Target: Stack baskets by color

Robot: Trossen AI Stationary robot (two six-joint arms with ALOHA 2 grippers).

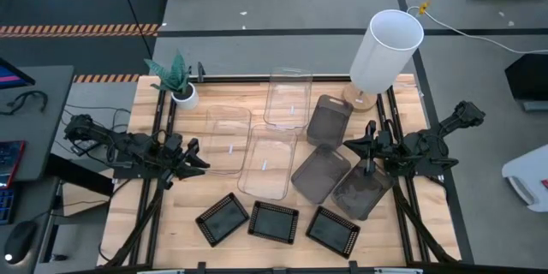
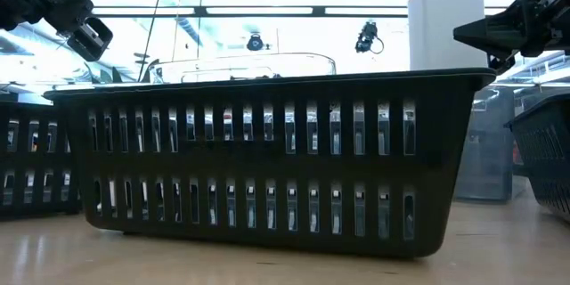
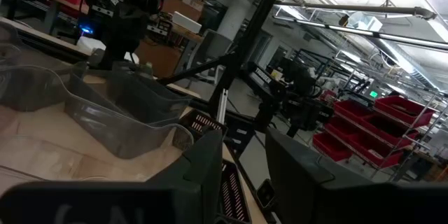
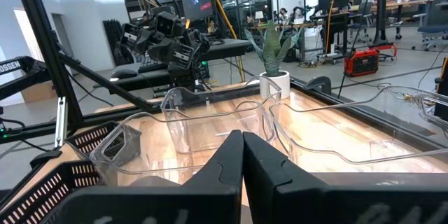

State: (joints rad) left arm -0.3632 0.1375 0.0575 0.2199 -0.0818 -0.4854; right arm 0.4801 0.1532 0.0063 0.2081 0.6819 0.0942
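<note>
Nothing is stacked yet as far as I can judge. All nine baskets are sitting singly on the table, some overlapping at edges.

Left gripper is hovering above the table, fingers parted about a quarter of the way, holding nothing. Just ahead of its tips: clear basket A. Past that, clear basket B, and beyond it, towards the far edge, clear basket C. A and B are looking edge to edge, can't tell if touching.

Right gripper is closed tight, empty, tips hanging above the grey group. Grey basket 1 is just to the far side of its tips, grey basket 2 just to the near side, grey basket 3 under the wrist. 2 and 3 are overlapping or abutting, can't tell which.

Three black baskets are lying in a row along the near edge, between the arms and nearer the front than both grippers: black 1, black 2, black 3. All apart from each other.

Lamp shade and plant pot are standing at the far side, clear of the work.

Remaining, by my read: all three colour stacks. Each gripper is sitting by its own colour group, so clear or grey is looking like the first nest.
</note>
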